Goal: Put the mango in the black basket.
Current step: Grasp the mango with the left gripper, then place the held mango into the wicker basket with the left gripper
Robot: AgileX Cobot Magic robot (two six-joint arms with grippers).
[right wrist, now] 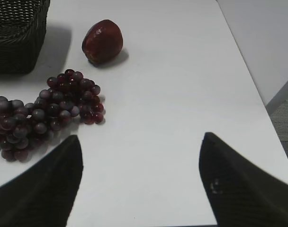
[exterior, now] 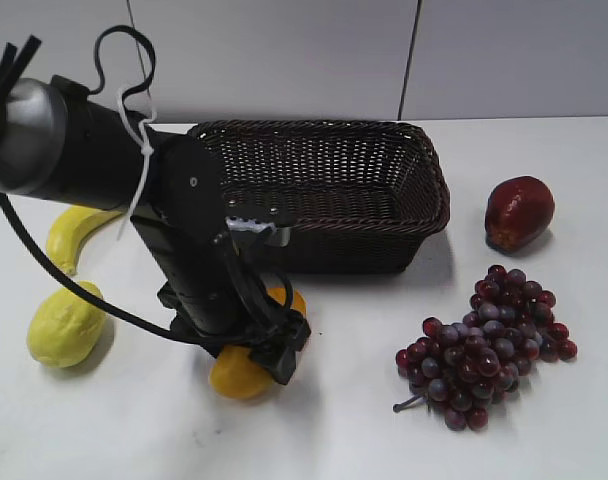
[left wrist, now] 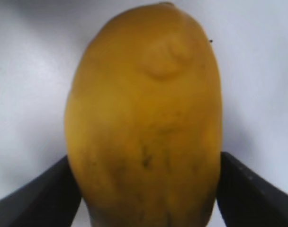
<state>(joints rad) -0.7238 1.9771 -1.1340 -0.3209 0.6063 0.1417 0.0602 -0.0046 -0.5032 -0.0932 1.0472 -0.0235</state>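
Left pincer [exterior: 252, 352] clasps the mango [left wrist: 144, 118] across its width on the counter [exterior: 344, 430], long axis pointing away; black basket [exterior: 334, 190] just behind; right pincer [right wrist: 139, 182] open, idle.

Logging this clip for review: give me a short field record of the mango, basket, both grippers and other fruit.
mango: on the table, in front of the black basket
left gripper: fingers on either side of the mango, apparently touching
right gripper: open, holding nothing, over bare table
basket contents: nothing visible
other fruit: banana, yellow lemon-like fruit, grapes, dark red fruit
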